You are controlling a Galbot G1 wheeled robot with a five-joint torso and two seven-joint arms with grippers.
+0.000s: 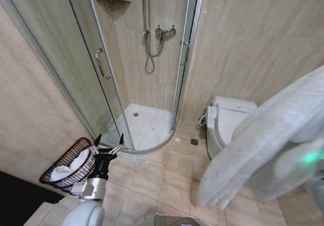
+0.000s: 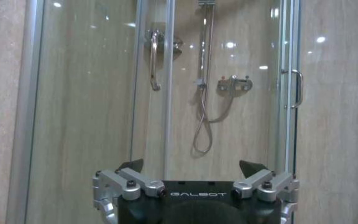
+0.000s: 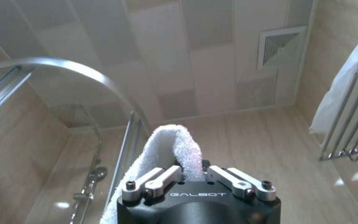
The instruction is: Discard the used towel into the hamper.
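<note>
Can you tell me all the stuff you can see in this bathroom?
Hamper: one, dark red-brown wire, on the floor by the left wall, white cloth inside.
Towel: one, white, hanging large at the right of the head view.
Shower enclosure: one, glass with silver frame, back corner.
Shower hose: one, silver, on the enclosure's back wall.
Toilet: one, white, against the back wall.
Floor drain: one, dark, between shower and toilet.
Left end effector: one, black and silver, open, just beside the hamper.
Right end effector: one, black and silver, shut on the towel, pointing at the ceiling.
</note>
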